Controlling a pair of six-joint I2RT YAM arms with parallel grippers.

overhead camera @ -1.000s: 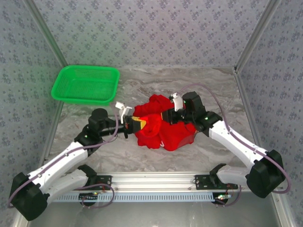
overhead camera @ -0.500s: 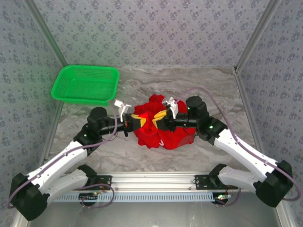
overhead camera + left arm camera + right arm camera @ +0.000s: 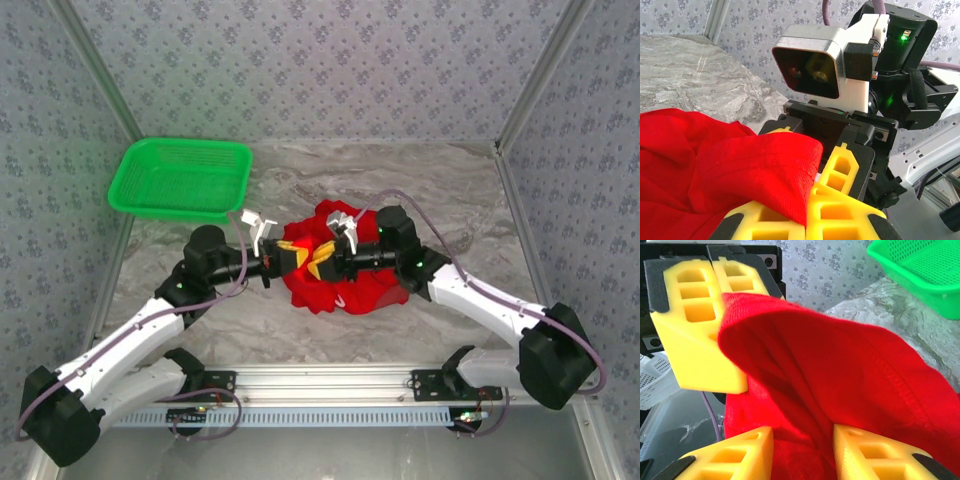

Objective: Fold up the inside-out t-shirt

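red t-shirt (image 3: 375, 292) on marbled tabletop (image 3: 440, 180), floral walls (image 3: 320, 60) around

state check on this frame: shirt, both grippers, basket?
t-shirt: crumpled heap on the table, unfolded, one edge raised.
left gripper: fingers shut on the t-shirt's edge.
right gripper: fingers open, either side of a fold of red cloth, not clamped.
green basket: upright, empty.
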